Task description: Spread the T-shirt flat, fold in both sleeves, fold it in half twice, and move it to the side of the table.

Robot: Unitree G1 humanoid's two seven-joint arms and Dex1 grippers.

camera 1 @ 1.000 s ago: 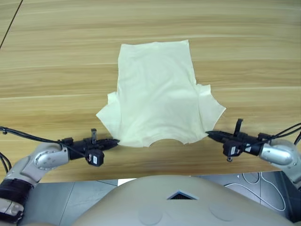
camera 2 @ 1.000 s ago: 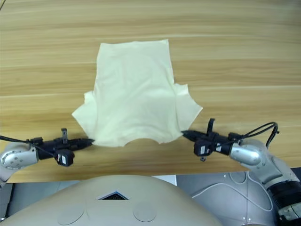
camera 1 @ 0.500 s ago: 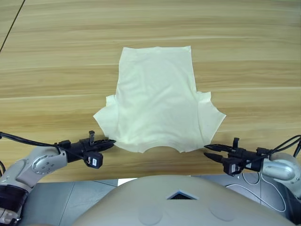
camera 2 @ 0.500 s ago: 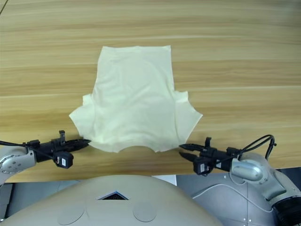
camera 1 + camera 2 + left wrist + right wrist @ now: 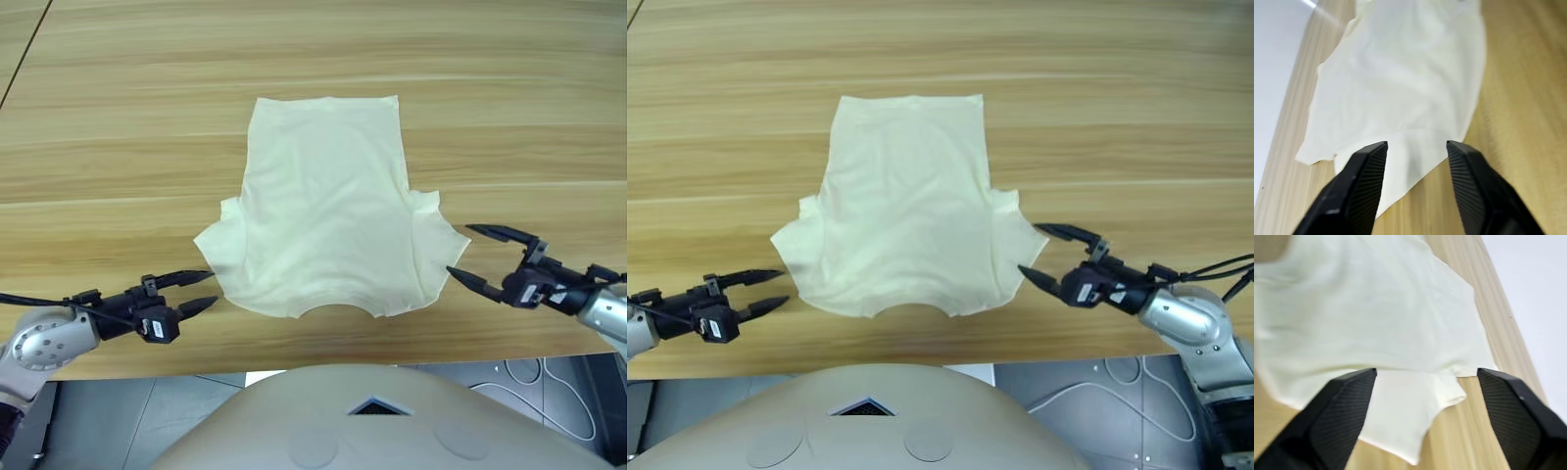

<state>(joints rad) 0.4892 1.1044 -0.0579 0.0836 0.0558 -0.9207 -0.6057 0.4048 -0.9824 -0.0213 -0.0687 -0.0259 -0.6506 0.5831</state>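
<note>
We see the pale yellow cotton T-shirt (image 5: 328, 211) lying flat, unmoved, on the light wooden table (image 5: 118, 117). Since half a second ago, our left gripper (image 5: 212, 287) and right gripper (image 5: 458, 249) have spread their fingers and shifted beside the sleeves.

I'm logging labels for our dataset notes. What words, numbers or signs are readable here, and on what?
None can be read.
The T-shirt is plain, the table shows only wood grain, and any marking on the left gripper or right gripper is too small to tell.
</note>
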